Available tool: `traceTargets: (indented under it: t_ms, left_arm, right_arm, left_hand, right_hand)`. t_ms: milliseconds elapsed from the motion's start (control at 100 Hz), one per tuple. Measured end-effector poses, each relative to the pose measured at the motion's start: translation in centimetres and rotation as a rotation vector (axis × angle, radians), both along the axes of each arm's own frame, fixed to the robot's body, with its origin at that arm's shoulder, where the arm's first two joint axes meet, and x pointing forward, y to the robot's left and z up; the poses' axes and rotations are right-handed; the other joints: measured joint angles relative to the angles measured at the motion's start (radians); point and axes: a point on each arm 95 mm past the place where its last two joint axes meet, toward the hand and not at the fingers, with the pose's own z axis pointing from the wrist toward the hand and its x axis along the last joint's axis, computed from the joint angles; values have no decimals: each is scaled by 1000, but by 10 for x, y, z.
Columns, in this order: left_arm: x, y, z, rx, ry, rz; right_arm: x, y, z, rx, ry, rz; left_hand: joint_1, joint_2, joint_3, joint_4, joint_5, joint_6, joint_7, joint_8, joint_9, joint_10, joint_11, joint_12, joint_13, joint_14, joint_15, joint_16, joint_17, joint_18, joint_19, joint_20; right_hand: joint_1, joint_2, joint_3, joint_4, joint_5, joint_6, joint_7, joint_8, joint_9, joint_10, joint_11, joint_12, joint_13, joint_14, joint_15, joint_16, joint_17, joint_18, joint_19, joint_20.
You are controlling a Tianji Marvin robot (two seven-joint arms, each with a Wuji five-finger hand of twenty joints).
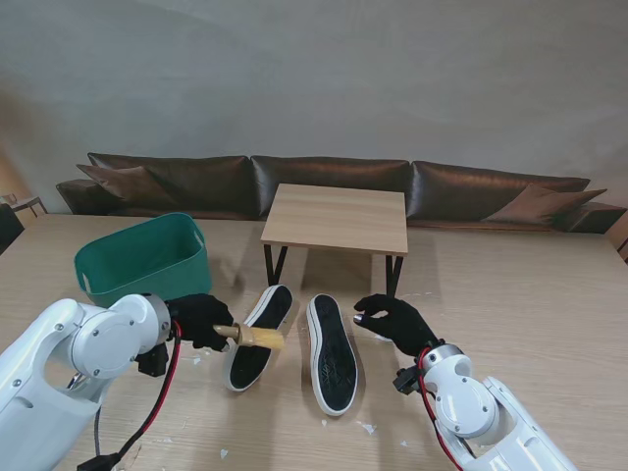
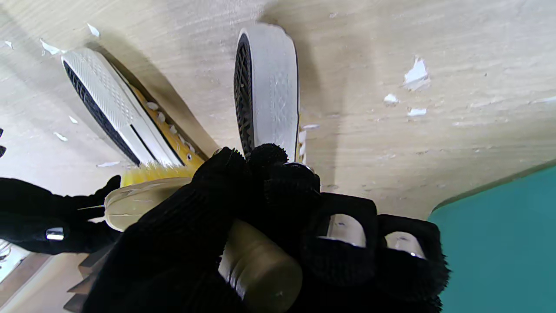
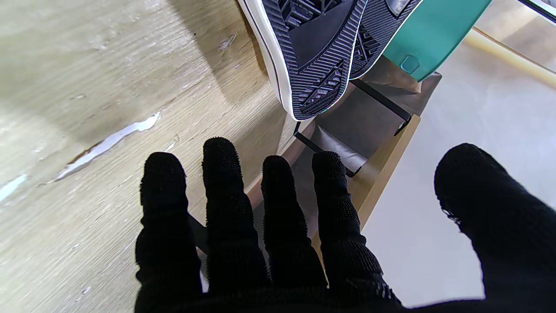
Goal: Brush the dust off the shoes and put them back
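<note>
Two dark-soled sneakers with yellow uppers lie sole-up side by side on the wooden table. The brush (image 1: 263,340), with a pale wooden handle (image 2: 256,265) and yellow bristles (image 2: 147,171), is held across the left shoe (image 1: 273,306) (image 2: 269,87). My left hand (image 1: 201,319) (image 2: 260,217) is shut on its handle. My right hand (image 1: 397,322) (image 3: 260,226) hovers part open, fingers curled, just right of the right shoe (image 1: 331,355) (image 2: 108,113) without holding it. In the right wrist view both soles (image 3: 312,56) show beyond the fingertips.
A green basket (image 1: 145,257) (image 2: 499,243) (image 3: 434,30) stands at the left behind my left arm. A small wooden side table (image 1: 337,218) on black legs (image 3: 382,108) stands behind the shoes. White scraps (image 1: 365,428) (image 2: 415,74) litter the tabletop. A dark sofa (image 1: 324,177) lines the back.
</note>
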Motion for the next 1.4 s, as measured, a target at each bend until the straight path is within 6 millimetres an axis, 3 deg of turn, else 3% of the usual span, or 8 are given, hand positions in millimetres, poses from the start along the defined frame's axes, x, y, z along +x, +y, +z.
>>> traceTargets:
  t_ms: [310,1020,1400]
  left_arm:
    - [13,-2,5,-77,-120,-5]
    - [80,10,-20,-85,-180,45]
    - [79,8,-28,-58,-99,42]
  right_arm:
    - [-2,-5,5,4,-5,-5]
    - [-3,-7,5,0,2,-3]
    - [-4,-8,7,2,7,-2]
  left_hand:
    - [0,0,0,0,0,0,0,0,0,0,-1,0,0,0,0,0,0,0,0,0]
    - [0,0,0,0,0,0,-1,0,0,1,-3,0,0,1,0,0,0,1,0,1]
    - [0,0,0,0,0,0,-2,-1,0,1,-3,0,0,1,0,0,0,1,0,1]
  right_hand:
    - [0,0,0,0,0,0,0,0,0,0,0,0,0,0,0,0,0,0,0,0]
    - [0,0,0,0,0,0,0,0,0,0,0,0,0,0,0,0,0,0,0,0]
    - [0,0,0,0,0,0,0,0,0,0,0,0,0,0,0,0,0,0,0,0]
